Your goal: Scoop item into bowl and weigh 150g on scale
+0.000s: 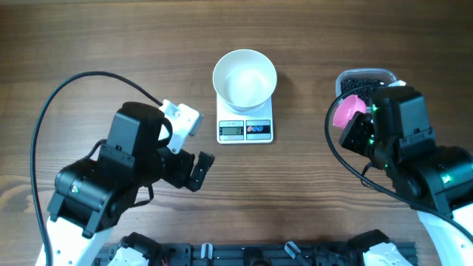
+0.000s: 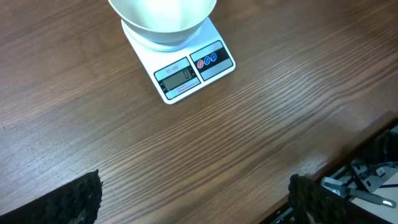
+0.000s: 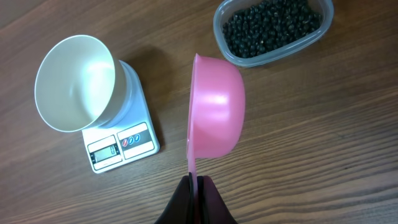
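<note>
While the white bowl (image 1: pixel 244 77) sits on the rear of the digital scale (image 1: pixel 244 128), mid-way along the wooden surface (image 1: pixel 89 37), the right jaws are clamped on the thin handle of a pink scoop (image 3: pixel 214 115). The scoop is held on edge near a clear tub (image 3: pixel 219 28) of black beans (image 3: pixel 272 26). The bowl looks empty, though its floor is washed out. The left jaws stand wide apart above bare wood, in front of the scale.
</note>
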`<state>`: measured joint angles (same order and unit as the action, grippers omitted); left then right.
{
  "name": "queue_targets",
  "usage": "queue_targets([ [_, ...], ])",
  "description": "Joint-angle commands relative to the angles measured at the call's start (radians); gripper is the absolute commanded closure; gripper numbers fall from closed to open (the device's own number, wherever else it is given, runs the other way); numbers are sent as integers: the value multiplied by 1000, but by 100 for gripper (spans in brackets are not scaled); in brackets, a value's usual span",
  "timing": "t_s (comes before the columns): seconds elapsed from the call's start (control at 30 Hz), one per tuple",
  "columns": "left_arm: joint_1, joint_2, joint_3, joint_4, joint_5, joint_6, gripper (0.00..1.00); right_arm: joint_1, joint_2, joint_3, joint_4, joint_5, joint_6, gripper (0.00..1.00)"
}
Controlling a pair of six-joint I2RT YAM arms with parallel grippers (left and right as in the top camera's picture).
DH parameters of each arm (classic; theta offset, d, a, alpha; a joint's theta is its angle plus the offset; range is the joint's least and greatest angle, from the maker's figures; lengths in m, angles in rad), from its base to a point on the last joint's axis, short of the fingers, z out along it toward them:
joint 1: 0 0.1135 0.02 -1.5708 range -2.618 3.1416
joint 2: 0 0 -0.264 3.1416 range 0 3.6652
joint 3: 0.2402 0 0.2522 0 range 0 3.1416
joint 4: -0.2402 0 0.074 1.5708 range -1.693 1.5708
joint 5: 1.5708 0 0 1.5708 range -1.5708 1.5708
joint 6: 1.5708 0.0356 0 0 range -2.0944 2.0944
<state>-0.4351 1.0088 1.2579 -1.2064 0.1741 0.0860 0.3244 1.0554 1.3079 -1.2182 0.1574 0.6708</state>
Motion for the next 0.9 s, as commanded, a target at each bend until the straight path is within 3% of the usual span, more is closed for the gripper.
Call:
queue_targets([
  [0.0,7,2,12,5,16,18,0,-4,-10,21,-11,-3,-14,96],
  [0.33,7,2,12,1,16,15,0,-4,-10,21,-21,-3,-14,96],
  [0.53,7,2,12,-18,16,188,0,-4,-10,21,-29,-3,-14,96],
  [0.87,7,2,12,-18,16,197,0,-4,-10,21,-40,-3,-14,96],
])
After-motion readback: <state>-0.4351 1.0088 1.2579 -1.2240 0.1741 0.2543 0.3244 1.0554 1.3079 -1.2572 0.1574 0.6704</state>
